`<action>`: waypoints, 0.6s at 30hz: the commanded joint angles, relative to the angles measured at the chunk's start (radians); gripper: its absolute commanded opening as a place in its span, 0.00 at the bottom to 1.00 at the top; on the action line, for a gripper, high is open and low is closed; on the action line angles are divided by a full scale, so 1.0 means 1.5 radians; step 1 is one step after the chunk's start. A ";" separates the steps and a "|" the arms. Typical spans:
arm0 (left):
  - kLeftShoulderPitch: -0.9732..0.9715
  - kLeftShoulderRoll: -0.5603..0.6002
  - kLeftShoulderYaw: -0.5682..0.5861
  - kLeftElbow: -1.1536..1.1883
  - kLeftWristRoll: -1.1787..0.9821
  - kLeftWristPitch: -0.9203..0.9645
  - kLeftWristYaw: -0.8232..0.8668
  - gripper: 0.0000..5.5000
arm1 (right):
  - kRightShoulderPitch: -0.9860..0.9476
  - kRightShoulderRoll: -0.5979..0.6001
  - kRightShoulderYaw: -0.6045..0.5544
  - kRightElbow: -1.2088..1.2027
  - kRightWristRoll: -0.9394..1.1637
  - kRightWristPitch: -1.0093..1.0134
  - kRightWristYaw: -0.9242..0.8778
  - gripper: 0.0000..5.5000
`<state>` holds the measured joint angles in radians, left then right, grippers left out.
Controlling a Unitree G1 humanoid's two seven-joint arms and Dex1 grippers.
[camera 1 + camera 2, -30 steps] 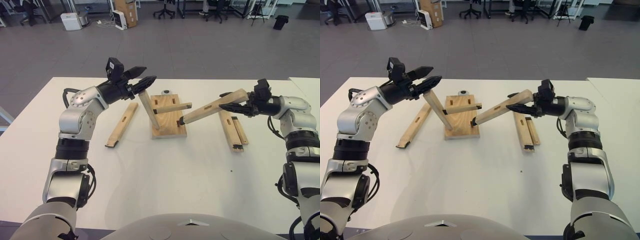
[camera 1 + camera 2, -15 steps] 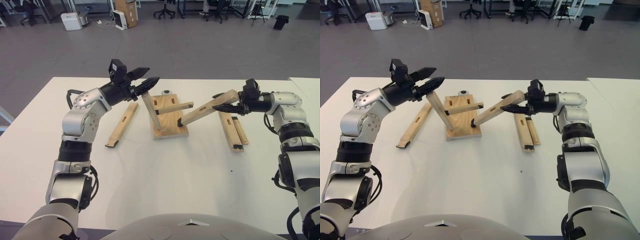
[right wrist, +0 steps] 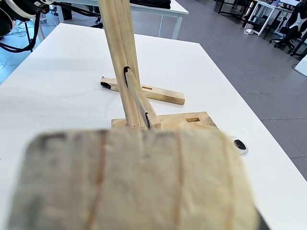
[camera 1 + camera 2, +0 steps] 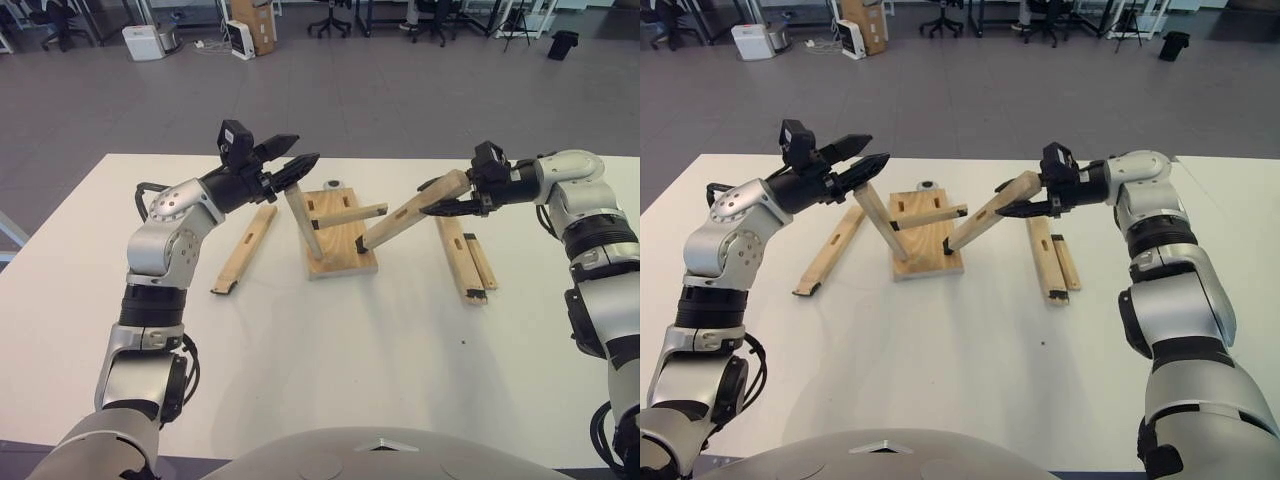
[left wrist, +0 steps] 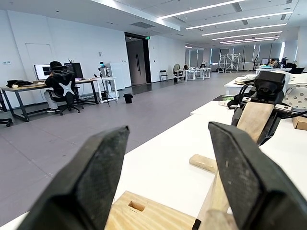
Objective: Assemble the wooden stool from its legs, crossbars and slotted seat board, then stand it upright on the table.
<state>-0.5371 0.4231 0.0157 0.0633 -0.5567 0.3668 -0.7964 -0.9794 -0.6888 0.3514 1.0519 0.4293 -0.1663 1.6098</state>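
The slotted seat board lies flat mid-table. One leg stands tilted in it, with a crossbar sticking out of its side. My left gripper hovers open just above that leg's top, its fingers wide apart. My right gripper is shut on the upper end of a second leg, which slants down so its dark-tipped foot rests at the board's right edge. In the right wrist view the held leg's end fills the foreground, with the standing leg beyond it.
A loose leg lies left of the board. Two more wooden pieces lie side by side to the right, under the right arm. A small round object sits just behind the board. The front half of the table is bare.
My right gripper has moved left and back with its leg, which now slants more steeply onto the board. The left gripper has edged slightly right, still open above the standing leg.
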 commanded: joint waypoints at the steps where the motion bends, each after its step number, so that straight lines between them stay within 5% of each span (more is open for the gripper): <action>1: 0.046 -0.009 -0.037 0.023 0.033 0.030 -0.002 0.55 | -0.034 -0.018 0.037 0.026 -0.022 -0.006 0.003 0.37; 18: 0.069 -0.030 -0.037 0.003 0.032 0.025 0.021 0.55 | -0.153 -0.018 0.195 0.049 -0.007 -0.002 0.003 0.37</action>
<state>-0.5088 0.3881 0.0110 0.0308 -0.5567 0.3601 -0.7681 -1.1697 -0.6976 0.6169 1.1132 0.4305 -0.1693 1.6105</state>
